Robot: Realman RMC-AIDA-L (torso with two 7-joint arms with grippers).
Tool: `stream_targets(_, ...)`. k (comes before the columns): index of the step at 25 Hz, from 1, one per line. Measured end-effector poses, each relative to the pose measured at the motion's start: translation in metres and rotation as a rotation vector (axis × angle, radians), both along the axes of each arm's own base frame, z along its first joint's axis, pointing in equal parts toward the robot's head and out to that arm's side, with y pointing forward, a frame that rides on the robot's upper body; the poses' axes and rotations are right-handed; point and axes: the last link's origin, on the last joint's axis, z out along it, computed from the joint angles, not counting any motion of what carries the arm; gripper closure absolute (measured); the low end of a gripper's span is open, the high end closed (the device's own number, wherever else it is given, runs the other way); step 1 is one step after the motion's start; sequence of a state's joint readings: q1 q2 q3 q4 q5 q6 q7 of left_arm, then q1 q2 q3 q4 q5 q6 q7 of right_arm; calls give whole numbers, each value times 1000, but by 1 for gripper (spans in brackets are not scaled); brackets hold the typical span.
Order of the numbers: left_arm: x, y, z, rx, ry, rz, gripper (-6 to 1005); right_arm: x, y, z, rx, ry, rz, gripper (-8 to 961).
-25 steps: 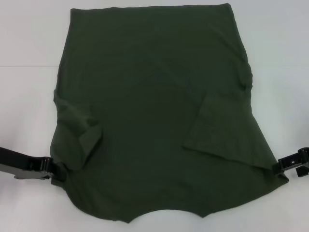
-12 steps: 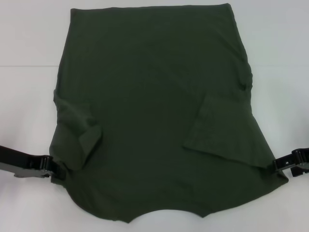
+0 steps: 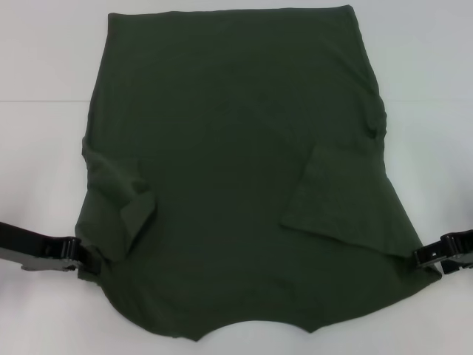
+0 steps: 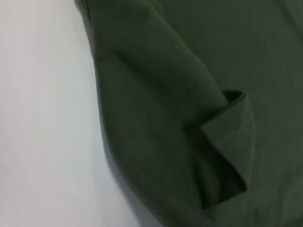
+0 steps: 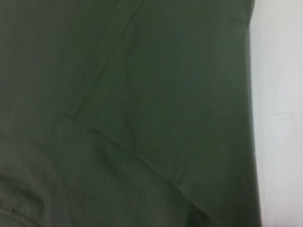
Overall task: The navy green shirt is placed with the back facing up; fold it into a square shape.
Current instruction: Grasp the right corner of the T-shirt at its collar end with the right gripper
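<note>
The navy green shirt lies flat on the white table, plain side up. Both short sleeves are folded inward: one near the left edge, the other on the right half. My left gripper sits at the shirt's near left edge, touching the cloth. At the near right corner of the shirt is my right gripper. The left wrist view shows the shirt's edge and folded sleeve on the table. Cloth fills most of the right wrist view.
Bare white tabletop surrounds the shirt on the left, right and far sides. The collar notch lies at the near edge of the head view. Nothing else stands on the table.
The right gripper has shifted slightly inward and lower at the shirt's corner. The left gripper and the shirt have barely moved.
</note>
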State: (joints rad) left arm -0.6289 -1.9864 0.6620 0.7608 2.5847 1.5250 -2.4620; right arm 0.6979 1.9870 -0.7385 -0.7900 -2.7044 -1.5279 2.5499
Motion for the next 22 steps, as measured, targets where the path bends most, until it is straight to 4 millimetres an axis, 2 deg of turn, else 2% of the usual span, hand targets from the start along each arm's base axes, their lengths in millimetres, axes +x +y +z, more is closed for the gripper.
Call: stream_targets(22,0,0,-1,-2,0,-2,967,-4,0,-7,-22,-5,15,68)
